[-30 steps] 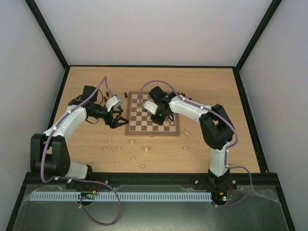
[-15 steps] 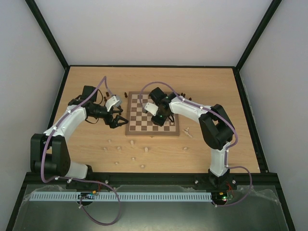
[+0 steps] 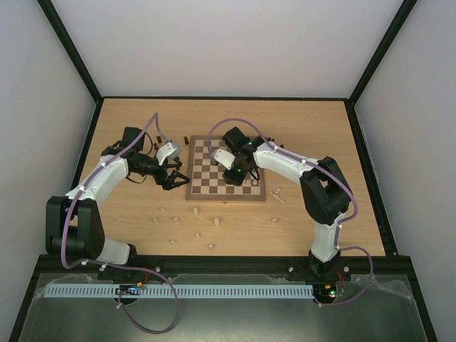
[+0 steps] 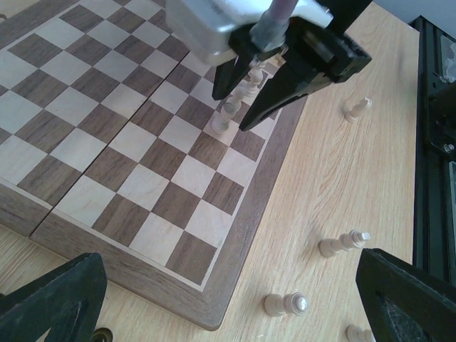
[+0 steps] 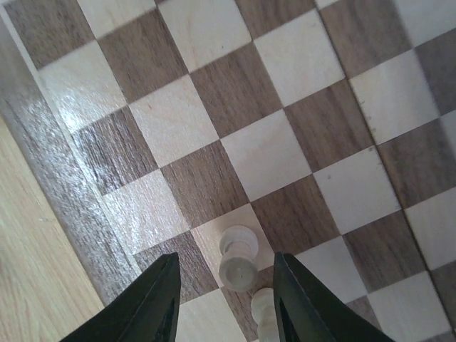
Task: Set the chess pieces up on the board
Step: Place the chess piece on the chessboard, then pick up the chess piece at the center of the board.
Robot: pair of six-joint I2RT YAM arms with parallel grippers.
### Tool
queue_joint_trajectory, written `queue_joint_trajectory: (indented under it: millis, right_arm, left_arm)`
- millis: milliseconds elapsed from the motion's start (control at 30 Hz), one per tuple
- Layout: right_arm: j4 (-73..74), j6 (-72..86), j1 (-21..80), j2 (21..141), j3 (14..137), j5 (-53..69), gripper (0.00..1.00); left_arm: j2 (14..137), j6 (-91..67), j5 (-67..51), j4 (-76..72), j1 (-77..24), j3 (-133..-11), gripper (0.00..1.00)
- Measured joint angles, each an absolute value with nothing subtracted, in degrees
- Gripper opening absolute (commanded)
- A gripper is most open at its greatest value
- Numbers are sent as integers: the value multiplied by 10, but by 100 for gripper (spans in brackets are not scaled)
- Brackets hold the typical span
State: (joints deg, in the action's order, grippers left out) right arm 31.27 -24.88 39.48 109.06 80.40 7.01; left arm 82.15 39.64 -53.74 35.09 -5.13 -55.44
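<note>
The board (image 3: 225, 197) lies mid-table. My right gripper (image 3: 234, 175) hangs over its near right part. In the right wrist view its fingers (image 5: 151, 305) stand apart on either side of a pale pawn (image 5: 238, 259) that stands upright on a cream square, with a gap on each side. A second pale piece (image 5: 263, 314) stands just to the right of it. My left gripper (image 3: 173, 179) hovers wide open off the board's left edge, holding nothing. In its own view the right gripper (image 4: 239, 114) straddles pale pieces (image 4: 226, 112) near the board's rim (image 4: 242, 271).
Several pale pieces lie on the table in front of the board (image 3: 197, 211), four of them in the left wrist view (image 4: 285, 305) (image 4: 344, 243) (image 4: 356, 108). Dark pieces sit behind the board (image 3: 273, 140) and at its back left corner (image 3: 184, 140). Two pale pieces lie off the right edge (image 3: 278, 194).
My right gripper's fingers have spread apart, letting go of the pale pawn, which stays standing on its square. The left arm has not moved.
</note>
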Motion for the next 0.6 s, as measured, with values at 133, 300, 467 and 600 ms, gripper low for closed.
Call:
queue_joint_trajectory:
  millis: [133, 300, 467, 600]
  right_arm:
    - [310, -246, 395, 1062, 804, 72, 47]
    - [310, -246, 395, 1005, 804, 72, 56]
    - [314, -242, 395, 942, 797, 70, 67]
    - [314, -236, 395, 890, 765, 70, 67]
  left_arm:
    - [821, 399, -535, 354, -51, -554, 99]
    - [821, 404, -519, 368, -51, -554, 99]
    - [800, 399, -462, 382, -48, -553, 99]
    - [761, 385, -399, 388, -48, -538, 99]
